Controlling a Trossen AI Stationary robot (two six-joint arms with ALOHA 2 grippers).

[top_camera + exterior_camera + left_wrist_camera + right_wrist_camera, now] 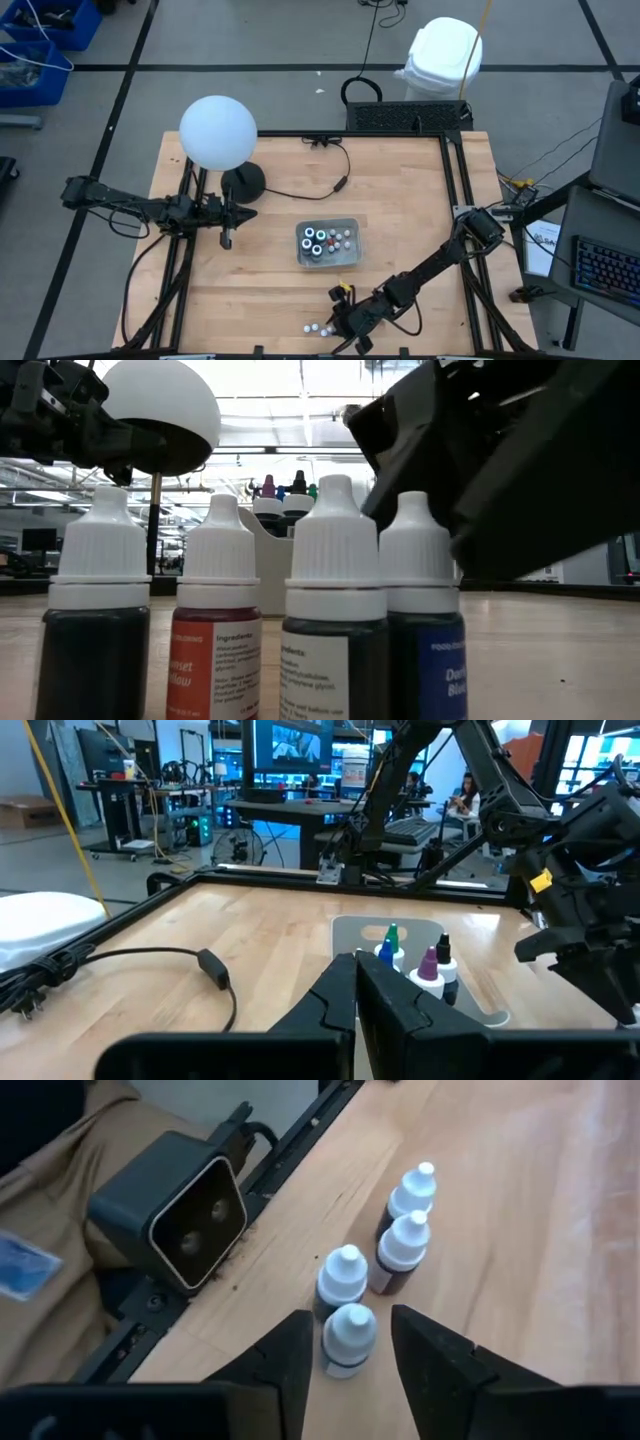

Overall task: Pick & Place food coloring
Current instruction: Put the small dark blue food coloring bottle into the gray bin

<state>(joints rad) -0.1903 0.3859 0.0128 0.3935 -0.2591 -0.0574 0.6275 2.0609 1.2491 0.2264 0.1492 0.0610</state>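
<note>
High view: right claw (345, 325) is seen low at the near desk (420, 220) edge, just beside a few loose food coloring bottles (318, 328); more bottles are stood in the clear tray (329, 259) mid-desk. Left claw (226, 238) is parked clenched, well apart from both.

Low view: four bottles (333, 610) are lined up close together, with ribbed white caps, glossy labels and dark or red bodies. They are judged tall, narrow and easily toppled.

Left wrist view: the tray is seen as a smooth plastic rectangle holding upright colored-tip bottles (390, 942).

Right wrist view: the right claw's fingers (295, 1360) are spread, straddling the nearest bottle (348, 1338), not yet gripped. The neighbours are so close that a closing finger could knock one over or off the edge. Caps are tapered; slipping is possible if gripped high.
</note>
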